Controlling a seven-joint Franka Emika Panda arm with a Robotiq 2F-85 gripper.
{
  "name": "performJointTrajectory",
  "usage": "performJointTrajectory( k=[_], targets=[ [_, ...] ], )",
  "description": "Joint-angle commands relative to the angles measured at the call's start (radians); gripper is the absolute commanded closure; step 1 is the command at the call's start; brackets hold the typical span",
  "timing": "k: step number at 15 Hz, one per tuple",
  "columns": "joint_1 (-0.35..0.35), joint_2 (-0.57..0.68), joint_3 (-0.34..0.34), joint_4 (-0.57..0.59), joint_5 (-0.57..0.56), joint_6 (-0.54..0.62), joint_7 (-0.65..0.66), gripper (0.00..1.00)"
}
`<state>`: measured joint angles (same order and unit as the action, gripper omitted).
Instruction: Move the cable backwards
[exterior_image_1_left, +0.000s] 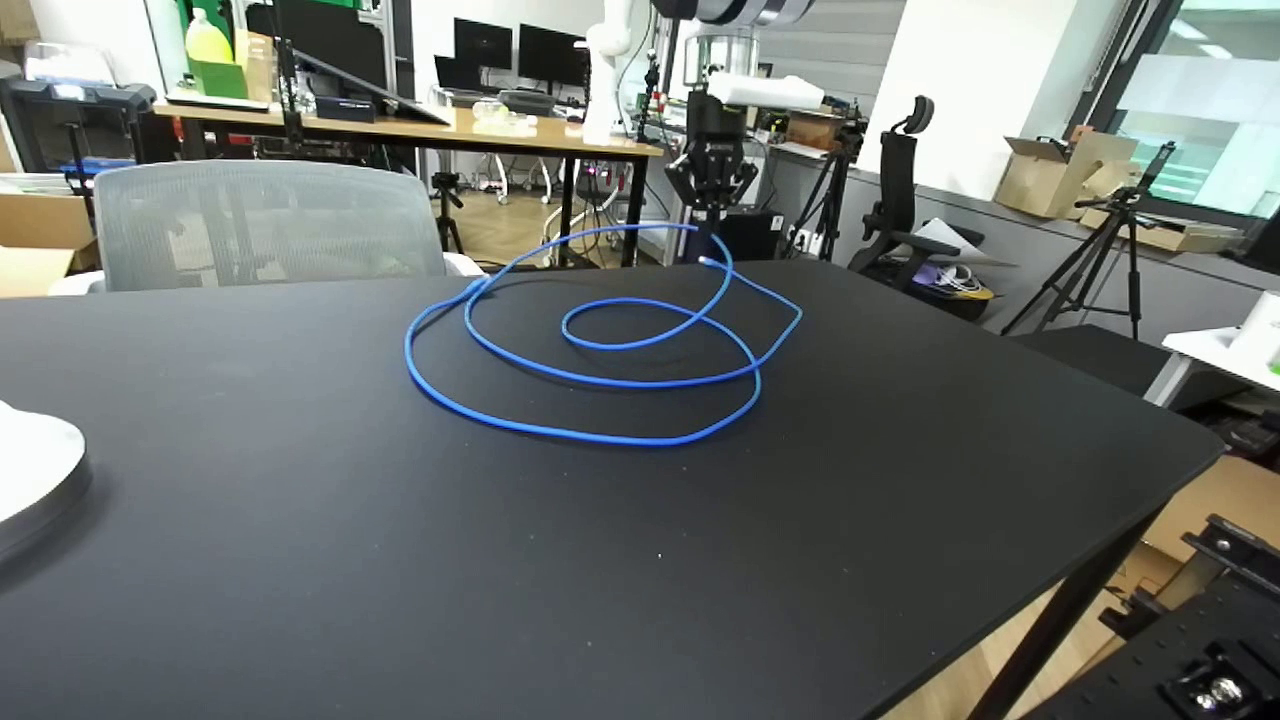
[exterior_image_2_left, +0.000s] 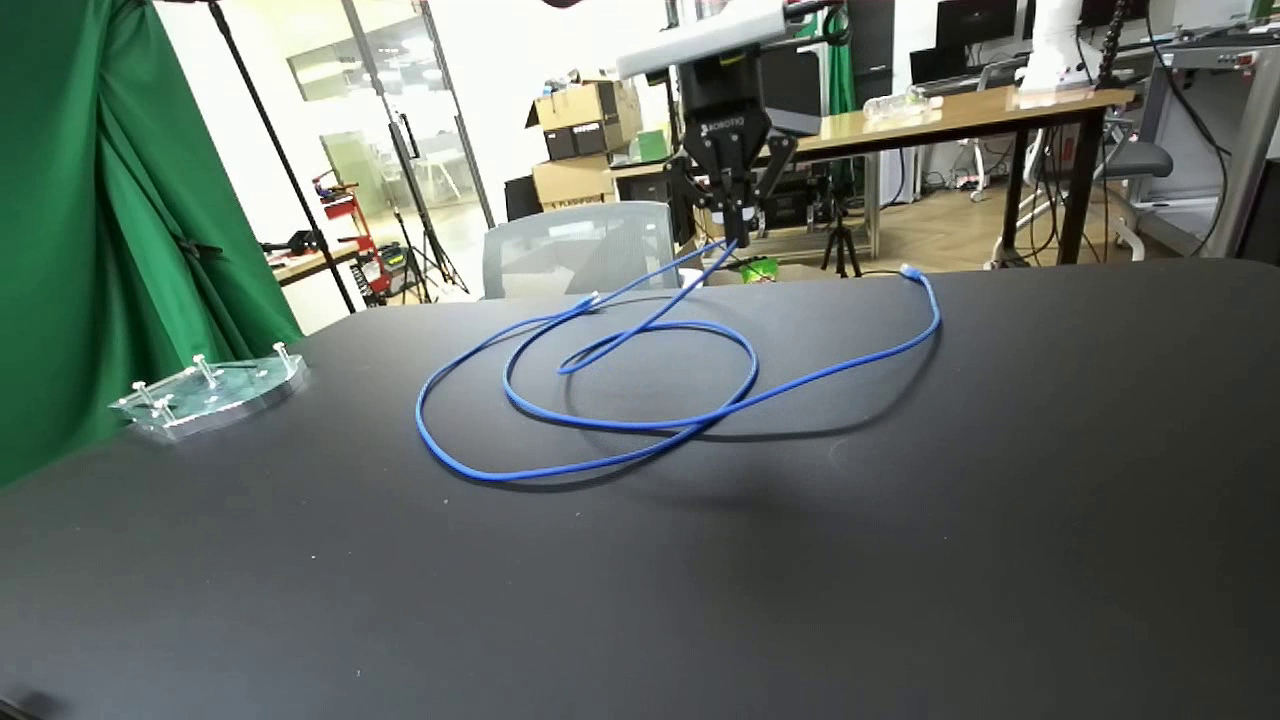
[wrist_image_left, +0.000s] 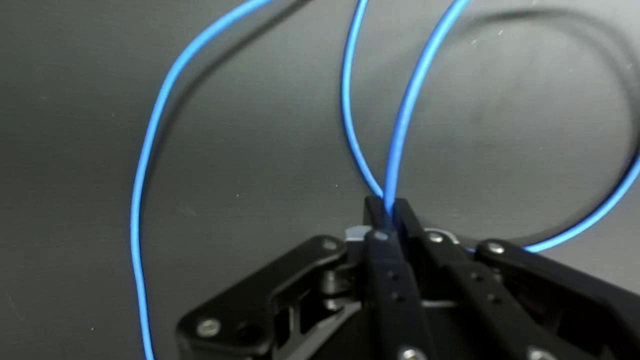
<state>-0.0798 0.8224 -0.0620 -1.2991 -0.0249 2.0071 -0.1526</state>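
The bright-blue cable (exterior_image_1_left: 600, 437) lies in loose, overlapping loops on the black table (exterior_image_1_left: 400, 560); it also shows in an exterior view (exterior_image_2_left: 490, 477). My gripper (exterior_image_1_left: 712, 215) points down and is shut on a stretch of the cable, which rises from the loops to the fingertips; the gripper shows in an exterior view (exterior_image_2_left: 737, 230). In the wrist view, the cable (wrist_image_left: 405, 112) runs in between the fingertips (wrist_image_left: 387, 205). The short stretch inside the fingers is hidden. Light plug ends (exterior_image_2_left: 910, 272) show in an exterior view, one beside the right-hand bend and one near the loops.
A clear plate with upright bolts (exterior_image_2_left: 215, 390) lies on the table by a green curtain (exterior_image_2_left: 120, 200). A white rounded object (exterior_image_1_left: 35, 460) stands at the table's left edge in an exterior view. A grey mesh chair (exterior_image_1_left: 270, 225) stands behind the far table edge.
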Motion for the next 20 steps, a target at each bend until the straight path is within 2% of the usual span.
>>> performJointTrajectory(
  k=[1,6,9,14,16,20],
  targets=[
    [0.022,-0.199,-0.001,-0.24,-0.028,-0.055,0.044,0.98],
    [0.035,-0.387,0.022,-0.491,-0.017,-0.216,0.054,0.98],
    [0.05,-0.494,0.018,-0.656,-0.026,-0.238,0.104,0.98],
    [0.037,-0.665,0.007,-0.939,-0.006,-0.205,0.144,0.98],
    [0.02,-0.696,-0.007,-1.005,-0.003,-0.185,0.146,0.98],
    [-0.052,-0.677,-0.06,-1.057,0.034,0.011,0.063,0.98]
  ],
)
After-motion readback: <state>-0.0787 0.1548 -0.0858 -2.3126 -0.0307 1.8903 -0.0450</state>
